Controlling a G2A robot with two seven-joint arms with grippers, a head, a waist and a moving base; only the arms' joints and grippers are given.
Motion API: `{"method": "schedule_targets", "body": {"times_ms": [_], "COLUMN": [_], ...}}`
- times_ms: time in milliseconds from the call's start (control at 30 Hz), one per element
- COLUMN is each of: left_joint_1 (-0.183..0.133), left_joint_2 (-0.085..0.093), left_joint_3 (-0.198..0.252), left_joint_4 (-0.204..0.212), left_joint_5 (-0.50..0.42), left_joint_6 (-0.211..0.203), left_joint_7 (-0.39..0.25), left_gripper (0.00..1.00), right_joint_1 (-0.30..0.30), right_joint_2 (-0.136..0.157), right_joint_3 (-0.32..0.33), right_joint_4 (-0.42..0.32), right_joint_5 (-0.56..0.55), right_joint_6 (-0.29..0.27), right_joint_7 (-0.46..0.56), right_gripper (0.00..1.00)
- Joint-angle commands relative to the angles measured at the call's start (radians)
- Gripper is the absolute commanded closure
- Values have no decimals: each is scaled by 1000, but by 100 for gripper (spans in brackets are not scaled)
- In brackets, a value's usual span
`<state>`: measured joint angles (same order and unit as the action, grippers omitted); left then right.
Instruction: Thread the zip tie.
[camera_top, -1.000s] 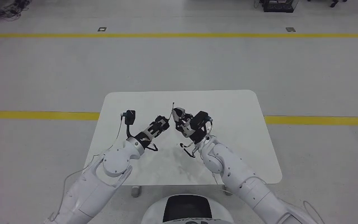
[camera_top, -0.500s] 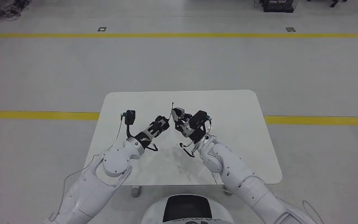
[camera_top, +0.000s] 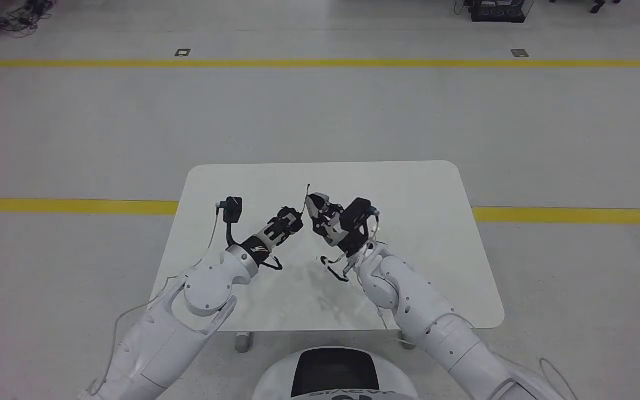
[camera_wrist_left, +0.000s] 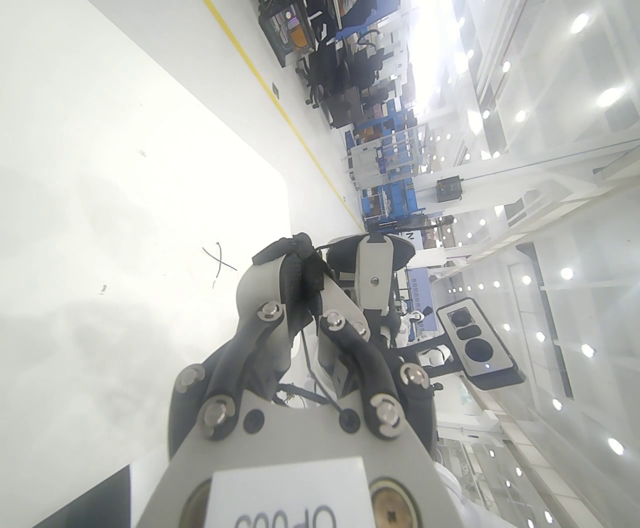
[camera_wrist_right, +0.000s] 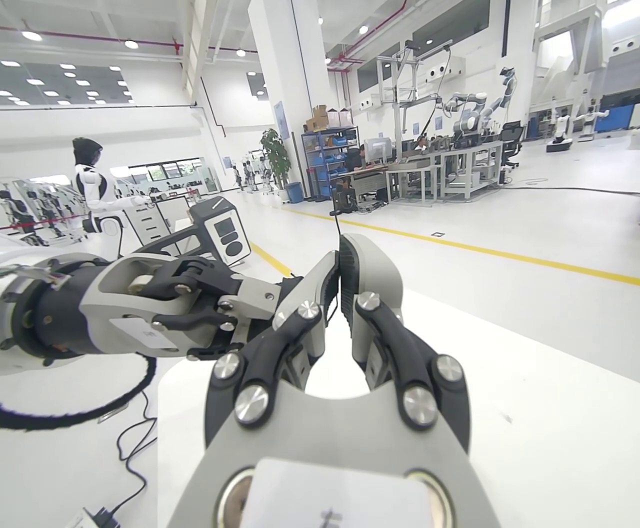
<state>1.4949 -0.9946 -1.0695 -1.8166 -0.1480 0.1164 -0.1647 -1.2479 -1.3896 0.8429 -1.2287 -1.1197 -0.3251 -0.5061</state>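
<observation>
Mid-threading, our right pincer (camera_wrist_right: 340, 256) grips the zip tie (camera_wrist_right: 336, 223), our left pincer (camera_wrist_left: 300, 254) is clenched alongside; next, we judge, comes fine tip-to-head alignment.

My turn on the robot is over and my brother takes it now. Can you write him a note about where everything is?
Left end effector: shut, held above the white table, its tip right beside the right one. What it pinches is hidden.
Right end effector: shut on the thin black plastic zip tie, whose end sticks up past the fingertips.
Two thin black strands lie crossed on the table.
Done: the tie is picked up.
Left: no closed loop shows, so feeding the tail through the head is probably still to do.
</observation>
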Motion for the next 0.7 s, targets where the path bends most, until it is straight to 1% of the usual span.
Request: {"method": "schedule_targets", "body": {"times_ms": [0,333,500,667], "left_joint_1": [0,0,0,0], "left_joint_2": [0,0,0,0], "left_joint_3": [0,0,0,0], "left_joint_4": [0,0,0,0], "left_joint_5": [0,0,0,0], "left_joint_6": [0,0,0,0], "left_joint_7": [0,0,0,0], "left_gripper": [100,100,100,100], "right_joint_1": [0,5,6,10], "right_joint_2": [-1,-11,-13,-8], "right_joint_3": [2,1,-5,-22], "right_joint_4": [2,25,27,24], "right_joint_5": [-3,14,42,63], "right_joint_6": [-6,-15,-15,-15], "right_joint_7": [-4,10,-20,-43], "right_gripper": [100,100,100,100]}}
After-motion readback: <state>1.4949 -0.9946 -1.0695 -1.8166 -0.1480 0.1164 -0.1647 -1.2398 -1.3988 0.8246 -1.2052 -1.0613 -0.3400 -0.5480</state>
